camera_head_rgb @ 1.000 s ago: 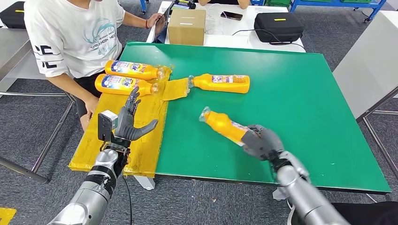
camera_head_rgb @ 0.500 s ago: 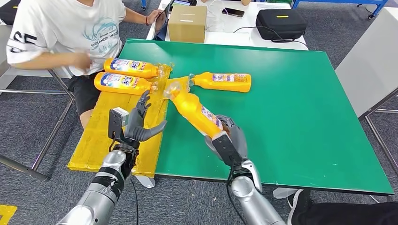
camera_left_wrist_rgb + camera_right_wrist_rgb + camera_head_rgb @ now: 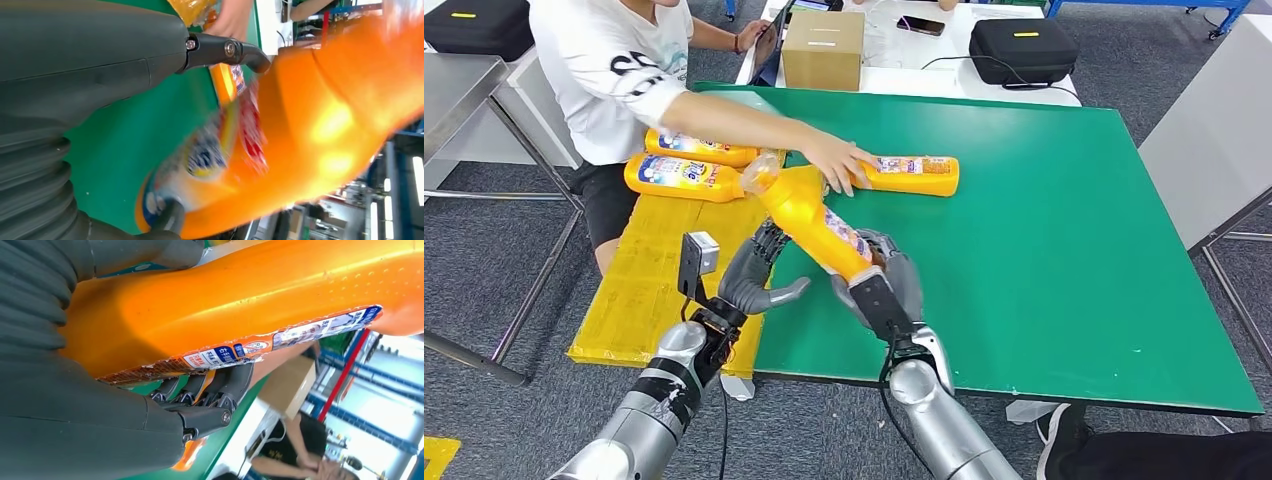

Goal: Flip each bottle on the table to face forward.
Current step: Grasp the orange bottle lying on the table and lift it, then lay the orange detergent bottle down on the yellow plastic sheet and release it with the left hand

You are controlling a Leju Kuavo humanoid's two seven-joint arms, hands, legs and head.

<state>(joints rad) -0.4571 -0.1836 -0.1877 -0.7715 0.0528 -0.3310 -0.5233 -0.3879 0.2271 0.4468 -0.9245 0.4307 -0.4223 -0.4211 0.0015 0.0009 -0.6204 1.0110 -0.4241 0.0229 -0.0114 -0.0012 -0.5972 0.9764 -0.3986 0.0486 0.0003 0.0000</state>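
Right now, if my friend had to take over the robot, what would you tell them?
Right hand grips the base of an orange bottle, lifted and tilted, cap toward the yellow mat.
Left hand is open beside that bottle, holding nothing.
Two bottles lie on the mat with their labels up. A fourth bottle lies on the green table, and a person's hand rests on its neck end.
Done, it seems: the two on the mat. Left: set down the held bottle, then the fourth. Wait for the person's arm to clear.
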